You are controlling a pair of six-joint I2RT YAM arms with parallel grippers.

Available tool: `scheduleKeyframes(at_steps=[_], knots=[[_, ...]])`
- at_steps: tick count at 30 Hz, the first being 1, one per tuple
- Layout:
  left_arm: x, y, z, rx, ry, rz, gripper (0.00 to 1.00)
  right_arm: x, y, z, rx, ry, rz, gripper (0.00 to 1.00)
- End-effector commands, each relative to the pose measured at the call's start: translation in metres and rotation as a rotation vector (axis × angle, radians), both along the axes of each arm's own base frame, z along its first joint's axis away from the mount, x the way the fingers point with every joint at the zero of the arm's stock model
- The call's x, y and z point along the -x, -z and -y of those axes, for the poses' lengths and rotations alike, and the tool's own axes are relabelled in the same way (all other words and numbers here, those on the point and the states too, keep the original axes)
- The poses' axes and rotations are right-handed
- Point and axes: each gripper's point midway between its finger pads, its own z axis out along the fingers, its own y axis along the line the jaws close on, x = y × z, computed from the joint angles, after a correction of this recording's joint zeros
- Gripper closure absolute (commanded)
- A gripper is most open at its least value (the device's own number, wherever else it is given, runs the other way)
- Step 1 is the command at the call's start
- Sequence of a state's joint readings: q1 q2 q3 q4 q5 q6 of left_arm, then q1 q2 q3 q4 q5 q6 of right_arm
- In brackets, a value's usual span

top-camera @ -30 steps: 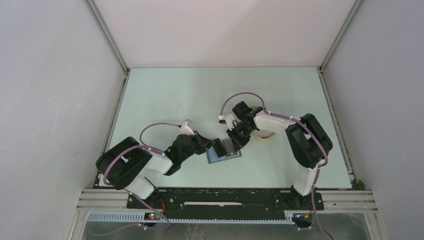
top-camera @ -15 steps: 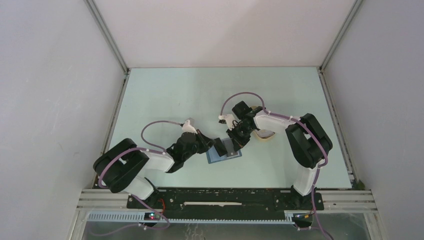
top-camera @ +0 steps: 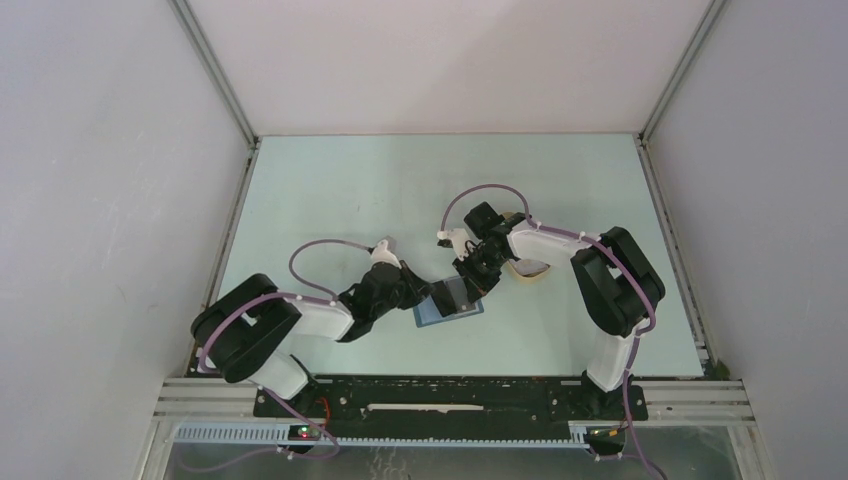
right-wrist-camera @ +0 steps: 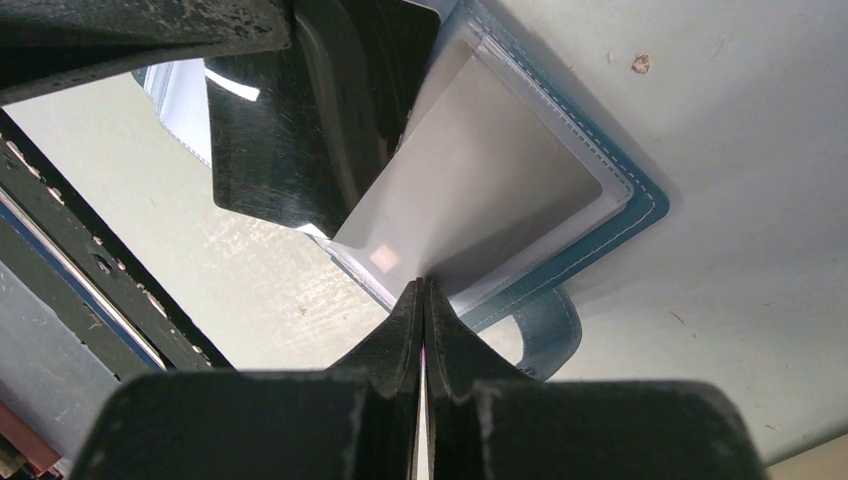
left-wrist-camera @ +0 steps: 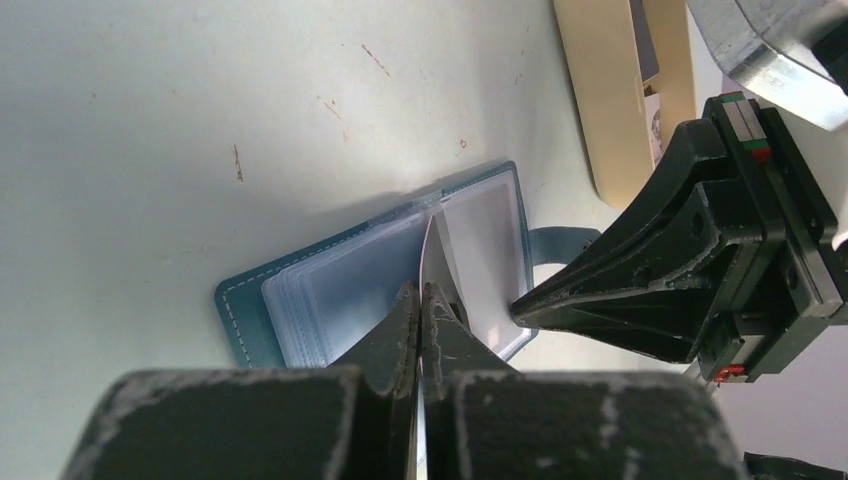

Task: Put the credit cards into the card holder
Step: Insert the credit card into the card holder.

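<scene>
Slotting the dark credit card [right-wrist-camera: 280, 150] clamped in my left hand [left-wrist-camera: 420, 290] into the card holder [left-wrist-camera: 238, 305], whose sleeve [right-wrist-camera: 500, 170] my right hand [right-wrist-camera: 422, 290] pinches; next, I reckon, push it deeper.

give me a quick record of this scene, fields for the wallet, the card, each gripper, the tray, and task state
card holder: open on the table, clear pockets facing up
dark card: held on edge over the holder's pockets
left gripper: shut on the dark card
right gripper: shut, apparently pinching the edge of a clear pocket leaf
beige tray: beyond the holder, beside the right arm
task state: this card is not yet seated in a pocket
</scene>
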State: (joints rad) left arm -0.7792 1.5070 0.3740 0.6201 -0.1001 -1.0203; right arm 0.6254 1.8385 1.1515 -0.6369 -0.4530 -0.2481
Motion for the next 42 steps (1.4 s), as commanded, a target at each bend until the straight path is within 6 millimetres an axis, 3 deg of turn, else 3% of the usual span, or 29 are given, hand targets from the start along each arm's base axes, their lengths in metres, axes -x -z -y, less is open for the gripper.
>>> scheduleKeyframes(at_steps=[1, 10, 33, 42], knots=[[-0.004, 0.002, 0.009, -0.035, 0.026, -0.012, 1.00, -0.005, -0.008, -0.007, -0.014, -0.028, 0.026, 0.95], [-0.004, 0.011, 0.013, -0.042, 0.030, -0.041, 1.00, -0.004, -0.009, -0.008, -0.018, -0.029, 0.025, 0.95], [0.020, 0.026, 0.007, -0.025, 0.034, -0.154, 1.00, -0.005, -0.009, -0.008, -0.014, -0.030, 0.035, 0.95], [0.017, 0.031, 0.017, -0.026, 0.062, -0.169, 1.00, -0.005, -0.010, -0.008, -0.014, -0.030, 0.037, 0.95]])
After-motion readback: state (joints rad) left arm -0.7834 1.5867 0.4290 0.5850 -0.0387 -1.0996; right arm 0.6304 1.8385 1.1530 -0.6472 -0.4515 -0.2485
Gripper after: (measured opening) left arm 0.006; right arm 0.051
